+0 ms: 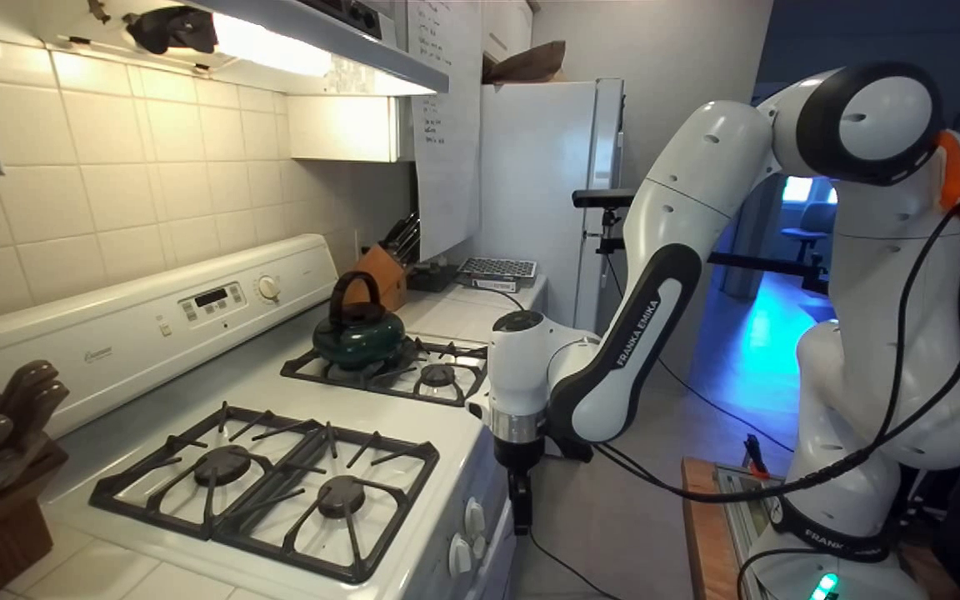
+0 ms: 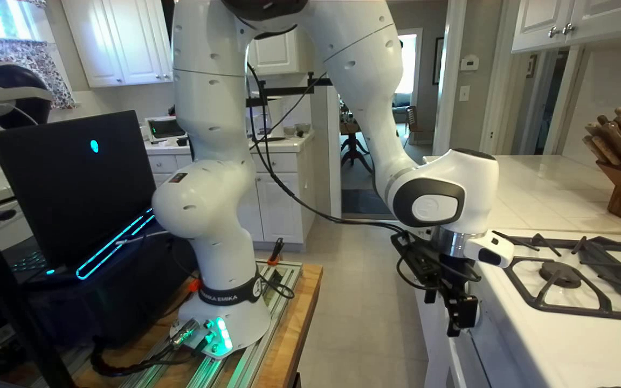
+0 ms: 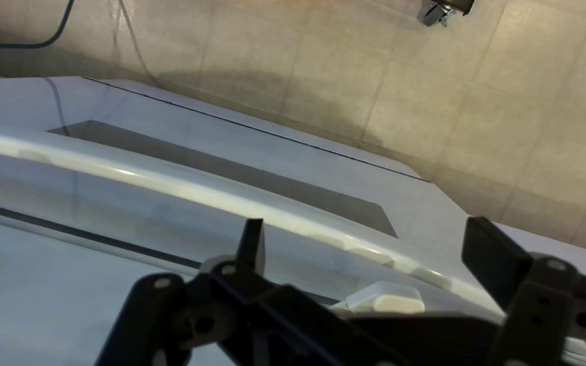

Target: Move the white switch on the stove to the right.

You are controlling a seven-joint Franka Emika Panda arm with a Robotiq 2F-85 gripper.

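Note:
The white stove (image 1: pixel 313 398) carries white knobs along its front panel, such as the knob (image 1: pixel 460 556) near the bottom of an exterior view. Which of them is the task's white switch I cannot tell. In the wrist view a white knob (image 3: pixel 385 296) shows between my open fingers, its lower part hidden by the gripper's dark body. My gripper (image 3: pixel 367 234) points down, with nothing gripped. In both exterior views it hangs by the stove's front edge, and in the second the fingers (image 2: pixel 462 311) partly cover a knob. Whether they touch it I cannot tell.
A pale oven door handle (image 3: pixel 171 183) runs below the knobs. Black grates (image 1: pixel 222 533) cover the burners, and a dark green kettle (image 1: pixel 359 340) stands on the far ones. A wooden knife block (image 1: pixel 1 533) sits on the counter beside the stove. Cables (image 2: pixel 310 207) hang along the arm.

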